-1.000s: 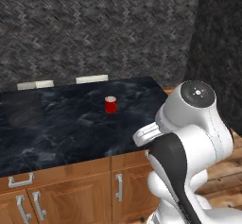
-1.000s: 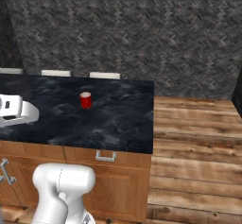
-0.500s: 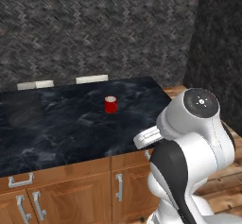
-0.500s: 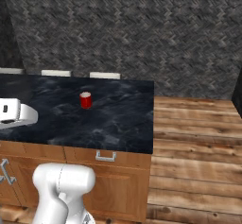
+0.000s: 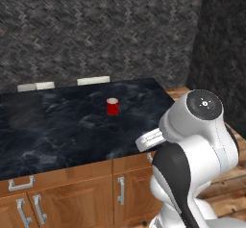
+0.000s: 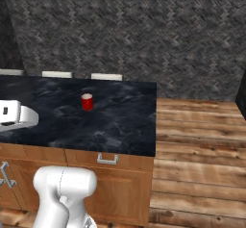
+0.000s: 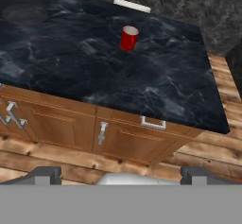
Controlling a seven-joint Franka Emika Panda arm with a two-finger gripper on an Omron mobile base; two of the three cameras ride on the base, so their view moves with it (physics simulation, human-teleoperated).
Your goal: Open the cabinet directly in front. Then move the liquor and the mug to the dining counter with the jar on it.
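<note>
The mug (image 5: 112,106) is already sitting on the dining counter (image 5: 57,131), the gripper (image 7: 120,173) is hanging wide and empty, so fetching the liquor seems left.

Red mug (image 5: 112,106) upright on dining counter (image 5: 72,135)

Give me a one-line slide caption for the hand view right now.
Hand view: red mug standing upright on the dining counter, wooden cabinet fronts below.
</note>
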